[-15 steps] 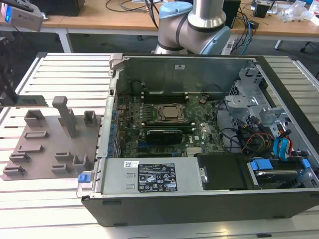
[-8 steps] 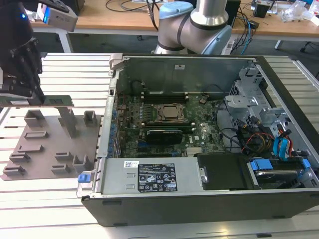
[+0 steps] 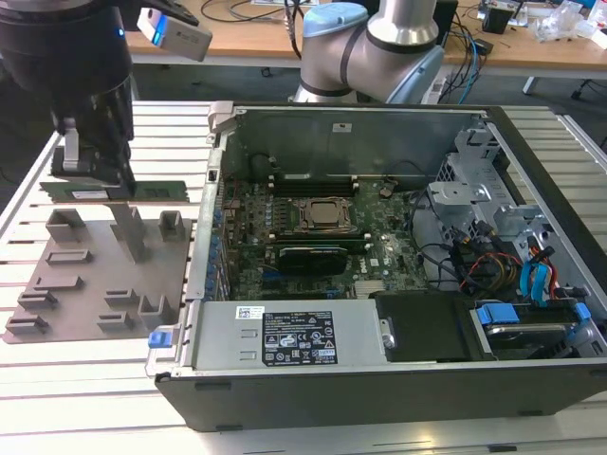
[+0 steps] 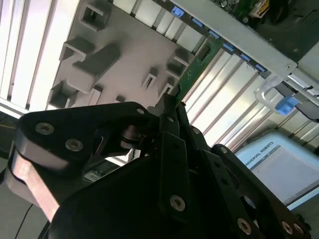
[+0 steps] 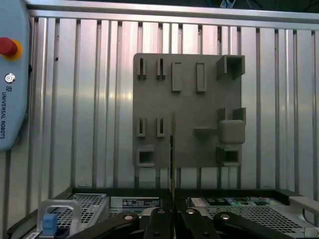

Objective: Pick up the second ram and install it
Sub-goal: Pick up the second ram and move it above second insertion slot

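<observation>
The second ram (image 3: 161,190) is a long green stick held level above the grey fixture plate (image 3: 95,275), at the exterior view's left, outside the computer case. My gripper (image 3: 95,175) is shut on its middle from above. The second wrist view has the green stick (image 4: 197,64) running out past the closed black fingers (image 4: 169,112), over the plate. In the first wrist view the ram (image 5: 173,149) is edge-on, a thin line rising from between the fingertips (image 5: 160,215). The motherboard's CPU socket (image 3: 322,216) and long black slots (image 3: 313,180) lie inside the case, to the exterior view's right.
The open computer case (image 3: 398,389) holds a power supply (image 3: 285,336), drive cage (image 3: 474,204) and loose cables (image 3: 493,265). Grey fixture blocks (image 3: 128,232) stand up from the plate. A teach pendant (image 5: 10,74) lies on the slatted aluminium table (image 3: 76,398). The case wall (image 3: 211,180) rises beside the plate.
</observation>
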